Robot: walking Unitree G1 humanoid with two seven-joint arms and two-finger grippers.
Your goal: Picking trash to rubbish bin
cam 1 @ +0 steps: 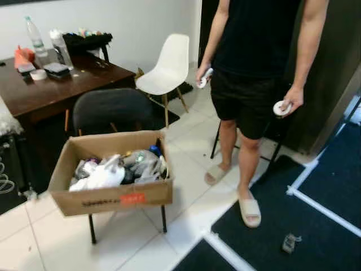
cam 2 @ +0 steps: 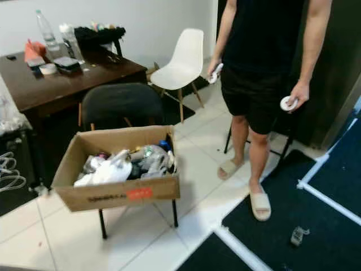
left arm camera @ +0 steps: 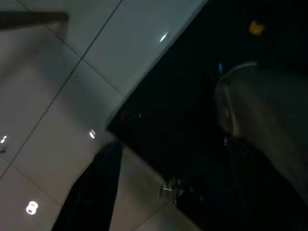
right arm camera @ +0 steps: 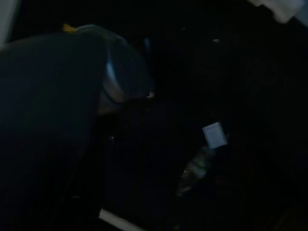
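A small crumpled piece of trash [cam 1: 290,243] lies on the dark mat at the lower right, near a person's sandalled foot. An open cardboard box [cam 1: 110,197] serving as the bin rests on a black chair [cam 1: 113,110] and holds bags, wrappers and bottles [cam 1: 115,168]. Both my arms hang idle and low. The left wrist view looks down at white tiles [left arm camera: 57,96] and the mat's edge. In the very dark right wrist view, a crushed bottle [right arm camera: 194,169] and a small white scrap [right arm camera: 214,135] lie on the mat.
A person [cam 1: 254,68] stands at the right with a controller in each hand. A white chair [cam 1: 167,69] and a brown table [cam 1: 51,90] with bottles stand behind the box. Dark mats [cam 1: 316,226] edged with white strips cover the floor at the right.
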